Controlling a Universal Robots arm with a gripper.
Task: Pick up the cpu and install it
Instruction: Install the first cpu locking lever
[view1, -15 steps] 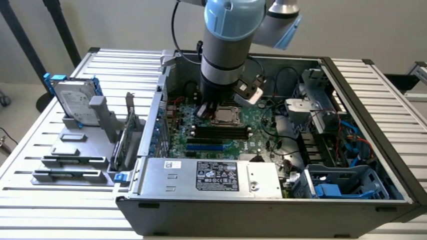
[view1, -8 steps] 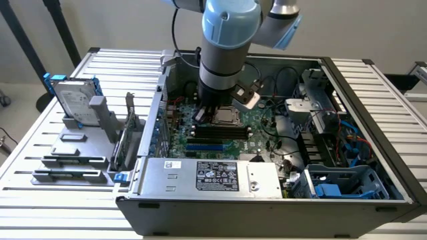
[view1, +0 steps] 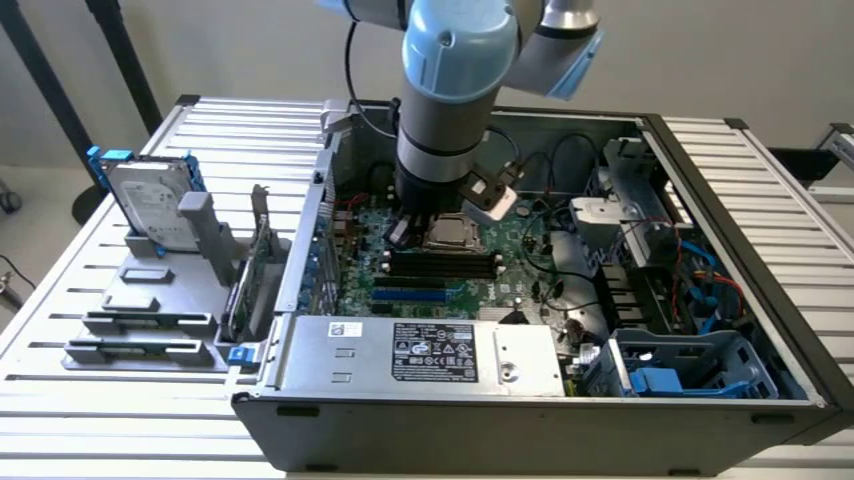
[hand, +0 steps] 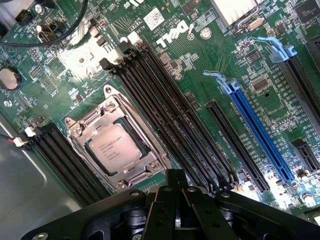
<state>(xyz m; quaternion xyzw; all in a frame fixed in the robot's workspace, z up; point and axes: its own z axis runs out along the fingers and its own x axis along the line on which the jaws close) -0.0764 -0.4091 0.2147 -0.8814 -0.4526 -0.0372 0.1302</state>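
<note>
Exterior view: a robot arm (view1: 447, 110) reaches down into an open computer case (view1: 534, 400) that lies on a slatted table (view1: 134, 420).
Gripper: the gripper (hand: 176, 181) is low over the green motherboard (hand: 200, 90), just beside the metal socket frame (hand: 116, 137). Its jaws are pressed together and hold nothing.
Cpu: the cpu (hand: 114, 147) lies flat inside the socket frame, shiny grey top up, with small writing on it. In the exterior view the cpu (view1: 449, 231) is under the arm, in the far middle of the board. The gripper is not touching it.
Memory slots: long black memory slots (hand: 165, 115) run along one side of the socket, and more black slots (hand: 65, 160) run along the other side.
Blue slot: a long blue card slot (hand: 257, 132) sits farther along the board, well apart from the cpu.
Power box: a grey power supply (view1: 420, 350) with a black label fills the near part of the case.
Hard drive: a silver hard drive (view1: 150, 205) with a blue frame stands up in a grey holder rack (view1: 147, 320) on the table, at the exterior view's left, outside the case.
Blue bracket: a blue plastic piece (view1: 661, 380) sits in the near corner of the case at the exterior view's right.
Cables: black cables (view1: 561, 270) curl over the board beside the arm.
</note>
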